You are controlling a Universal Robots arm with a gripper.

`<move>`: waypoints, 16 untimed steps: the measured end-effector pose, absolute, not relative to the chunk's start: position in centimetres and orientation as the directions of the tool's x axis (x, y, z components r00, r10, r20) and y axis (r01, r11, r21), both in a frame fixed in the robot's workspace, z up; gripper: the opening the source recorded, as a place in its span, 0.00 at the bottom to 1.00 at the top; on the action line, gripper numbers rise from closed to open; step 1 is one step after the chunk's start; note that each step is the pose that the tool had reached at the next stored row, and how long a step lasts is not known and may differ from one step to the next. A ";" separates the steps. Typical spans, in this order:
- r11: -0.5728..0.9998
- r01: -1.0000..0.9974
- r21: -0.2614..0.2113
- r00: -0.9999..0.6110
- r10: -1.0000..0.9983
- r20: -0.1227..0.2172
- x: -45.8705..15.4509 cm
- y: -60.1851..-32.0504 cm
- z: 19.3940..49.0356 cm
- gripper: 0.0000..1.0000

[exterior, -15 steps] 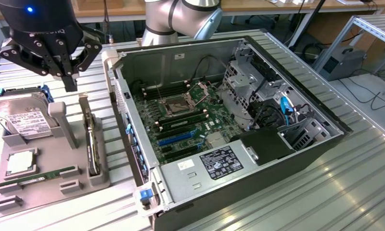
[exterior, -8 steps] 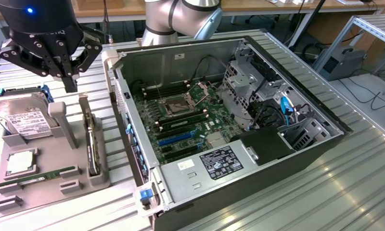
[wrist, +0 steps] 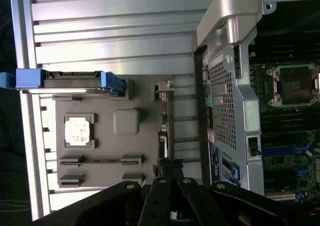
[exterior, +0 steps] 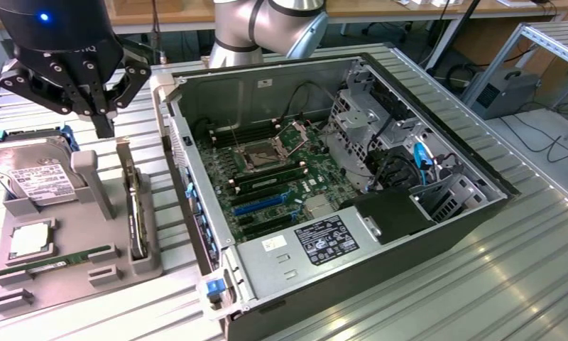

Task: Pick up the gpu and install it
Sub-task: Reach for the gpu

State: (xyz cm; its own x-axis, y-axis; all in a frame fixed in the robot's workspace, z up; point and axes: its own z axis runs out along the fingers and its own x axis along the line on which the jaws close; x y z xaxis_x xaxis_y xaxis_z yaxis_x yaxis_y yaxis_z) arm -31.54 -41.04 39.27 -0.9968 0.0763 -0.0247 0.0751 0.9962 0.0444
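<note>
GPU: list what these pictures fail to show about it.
Faces of the gpu: edge-on in both views, upright in the gray holder.
Its lower edge: exterior view, sunk in the holder's slot.
One end: wrist view, behind the gripper.

**A:** What does everything sit on?

**B:** A ribbed metal table [exterior: 511, 284]. Its silvery slats run side by side, and bright streaks of glare [exterior: 497, 259] lie across them.

**A:** And beyond the table?

**B:** A wooden bench top [exterior: 388, 10] runs behind its far edge. Off the table's far corner, on the exterior view's right, stands a metal rack [exterior: 554, 39] with a grey box [exterior: 505, 91] tucked under it.

**A:** The floor?

**B:** The floor [exterior: 525, 131] beside the table is pale grey, with dark cables [exterior: 561, 145] looping over it.
</note>
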 end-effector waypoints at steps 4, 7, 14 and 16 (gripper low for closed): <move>0.996 0.075 0.044 -0.997 0.076 -0.025 -31.5 -41.2 39.3 0.11; 0.996 0.075 0.044 -0.997 0.076 -0.025 -31.5 -41.3 39.3 0.11; 0.996 0.075 0.044 -0.997 0.076 -0.025 -31.5 -41.5 39.3 0.11; 0.996 0.075 0.044 -0.997 0.076 -0.025 -31.5 -41.6 39.3 0.11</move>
State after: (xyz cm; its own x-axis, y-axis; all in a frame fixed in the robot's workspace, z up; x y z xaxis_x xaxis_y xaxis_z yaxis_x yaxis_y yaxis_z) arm -31.54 -41.56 39.27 -0.9968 0.0762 -0.0246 0.0751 0.9962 0.0443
